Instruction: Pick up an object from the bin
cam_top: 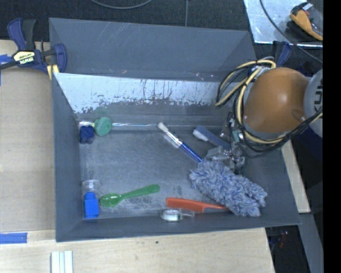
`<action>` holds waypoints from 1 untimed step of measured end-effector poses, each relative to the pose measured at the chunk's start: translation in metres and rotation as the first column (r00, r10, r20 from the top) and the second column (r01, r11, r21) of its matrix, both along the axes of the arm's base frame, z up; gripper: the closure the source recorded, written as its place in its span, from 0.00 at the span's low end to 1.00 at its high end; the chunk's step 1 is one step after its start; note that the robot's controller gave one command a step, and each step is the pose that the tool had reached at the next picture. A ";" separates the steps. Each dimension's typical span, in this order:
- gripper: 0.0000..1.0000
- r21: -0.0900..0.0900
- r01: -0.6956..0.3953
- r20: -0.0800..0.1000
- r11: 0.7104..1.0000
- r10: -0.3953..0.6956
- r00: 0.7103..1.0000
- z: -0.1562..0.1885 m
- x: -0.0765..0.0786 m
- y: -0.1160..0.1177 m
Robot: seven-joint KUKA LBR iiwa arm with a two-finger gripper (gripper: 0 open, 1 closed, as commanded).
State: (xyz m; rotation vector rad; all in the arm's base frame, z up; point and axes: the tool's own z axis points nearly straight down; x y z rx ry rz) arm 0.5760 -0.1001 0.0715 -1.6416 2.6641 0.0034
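My gripper (235, 159) hangs under the arm's orange cover at the right side of the bin, low down at the upper edge of a shaggy grey-blue cloth (228, 190). Whether it touches the cloth is not clear. Just left of the gripper lies a small blue and white piece (208, 135). A toothbrush with a blue handle and white head (178, 142) lies slanted further left. An orange stick-like tool (195, 205) lies along the cloth's lower left edge.
A green spoon (128, 195) and a small blue bottle (91, 201) lie at the front left. A silvery piece (171, 214) lies at the front wall. A green lump (103, 125) and a blue lump (86, 133) sit in the back left corner.
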 end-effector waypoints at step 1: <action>1.00 0.000 0.001 0.000 1.000 -0.001 1.000 0.000 0.000 0.000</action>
